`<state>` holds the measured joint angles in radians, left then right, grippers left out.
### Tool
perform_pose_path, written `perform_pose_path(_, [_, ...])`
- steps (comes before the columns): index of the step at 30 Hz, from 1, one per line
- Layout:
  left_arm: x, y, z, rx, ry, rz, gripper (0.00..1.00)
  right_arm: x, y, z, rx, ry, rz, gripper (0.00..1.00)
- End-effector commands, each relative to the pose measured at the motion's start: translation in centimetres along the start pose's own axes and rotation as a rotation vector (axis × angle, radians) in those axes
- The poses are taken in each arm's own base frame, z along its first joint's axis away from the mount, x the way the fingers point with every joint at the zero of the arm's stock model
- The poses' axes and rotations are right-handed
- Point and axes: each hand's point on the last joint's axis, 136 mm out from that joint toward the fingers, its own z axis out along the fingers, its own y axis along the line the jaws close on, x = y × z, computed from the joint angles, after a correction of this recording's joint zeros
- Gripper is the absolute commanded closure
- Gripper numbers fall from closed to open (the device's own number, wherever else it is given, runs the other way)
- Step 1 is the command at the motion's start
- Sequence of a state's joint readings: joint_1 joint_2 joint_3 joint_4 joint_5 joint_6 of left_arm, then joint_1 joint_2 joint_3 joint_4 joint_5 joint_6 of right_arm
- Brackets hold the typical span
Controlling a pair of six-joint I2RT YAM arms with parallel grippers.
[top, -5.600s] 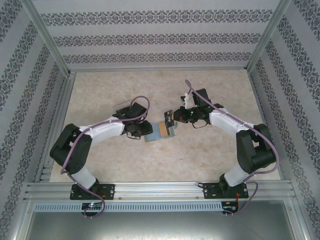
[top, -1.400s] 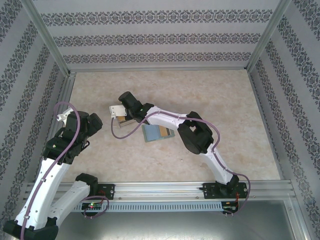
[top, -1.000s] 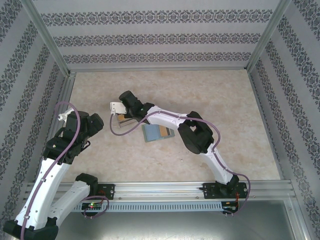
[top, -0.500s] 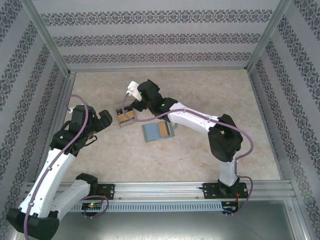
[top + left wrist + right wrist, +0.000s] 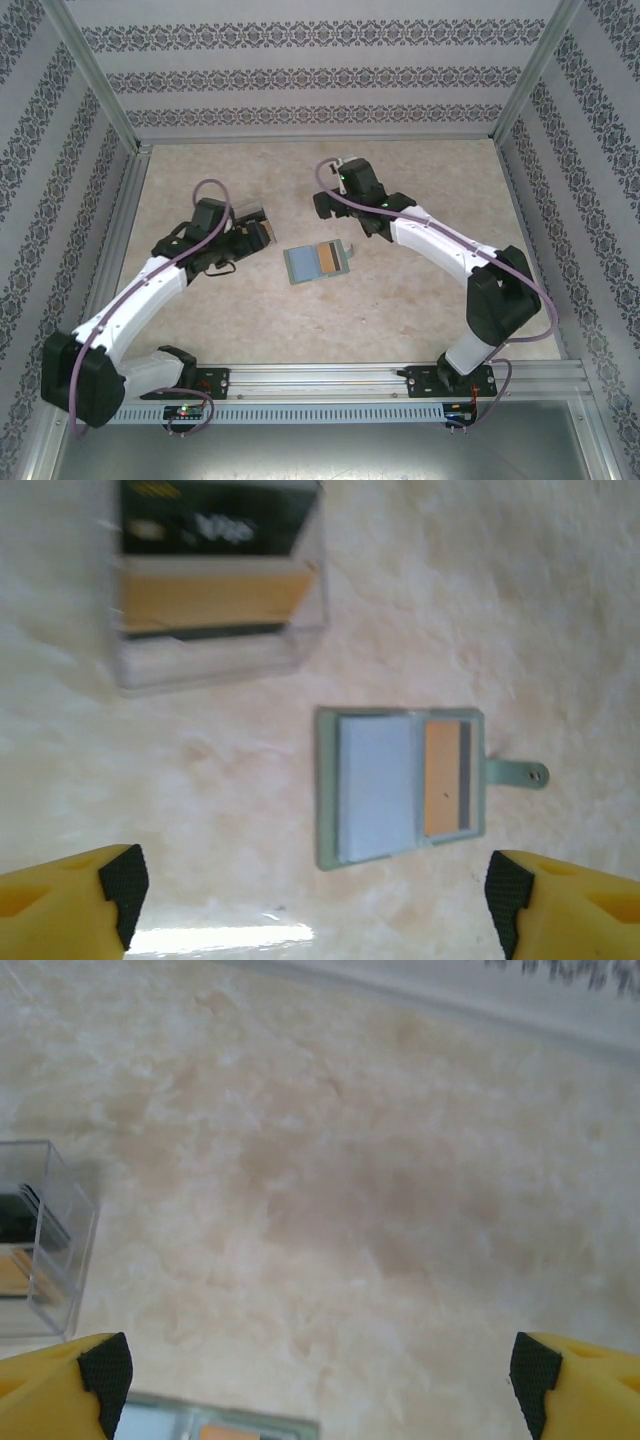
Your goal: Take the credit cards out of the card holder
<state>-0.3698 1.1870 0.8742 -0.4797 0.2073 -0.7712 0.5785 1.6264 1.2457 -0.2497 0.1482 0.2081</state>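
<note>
Marbled beige surface (image 5: pixel 430 300) carries the card holder (image 5: pixel 400 785), lying open and flat near the middle, with the clear tray (image 5: pixel 215 580) just to its left and slightly farther. We count one holder, one tray, and one tan credit card (image 5: pixel 447 780) in the holder's pocket. A dark strip (image 5: pixel 465 775) beside it may be a second card, though we cannot be sure. Both the left fingers (image 5: pixel 70 895) and the right fingers (image 5: pixel 60 1380) gape wide, holding nothing. We judge dragging the main risk: the card sits flush and nothing pins the holder, so a pinch may lift both together.
</note>
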Motion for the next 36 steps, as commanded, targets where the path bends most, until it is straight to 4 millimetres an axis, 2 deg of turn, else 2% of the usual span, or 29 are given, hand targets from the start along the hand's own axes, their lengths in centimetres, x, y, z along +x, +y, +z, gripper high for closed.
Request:
perform_pose_path(1, [0.9,-3.1,2.3,0.102,0.026,-0.018,0.15,4.4,0.2,-0.6,-0.09,0.135,0.14,0.06])
perform_pose_path(2, [1.4,-3.6,3.0,0.108,0.041,-0.013,0.18,5.2,0.2,-0.7,-0.098,0.148,0.148,0.11])
perform_pose_path(4, [2.2,-4.6,4.5,0.118,0.068,-0.002,0.24,6.8,0.4,-0.9,-0.127,0.186,0.171,0.34])
perform_pose_path(7, [3.3,-5.5,6.5,0.12,0.112,0.008,0.32,9.1,0.9,-0.5,-0.184,0.258,0.233,0.6])
perform_pose_path(9, [3.9,-6.0,7.7,0.125,0.135,0.007,0.36,10.4,1.4,0.0,-0.209,0.304,0.264,0.74])
perform_pose_path(10, [4.2,-6.1,8.4,0.124,0.149,0.004,0.38,11.1,1.7,0.3,-0.224,0.327,0.275,0.77])
perform_pose_path(14, [5.1,-7.1,10.3,0.127,0.186,0.016,0.46,13.0,2.1,1.7,-0.229,0.4,0.299,0.86])
perform_pose_path(20, [6.1,-8.1,12.4,0.114,0.237,0.036,0.56,15.0,1.7,3.2,-0.2,0.467,0.29,0.94])
perform_pose_path(23, [6.4,-8.4,13.2,0.109,0.257,0.042,0.62,15.8,1.5,3.6,-0.19,0.488,0.288,0.94])
perform_pose_path(36, [7.6,-8.4,15.3,0.099,0.325,0.035,0.72,17.5,1.9,4.8,-0.203,0.538,0.298,0.94])
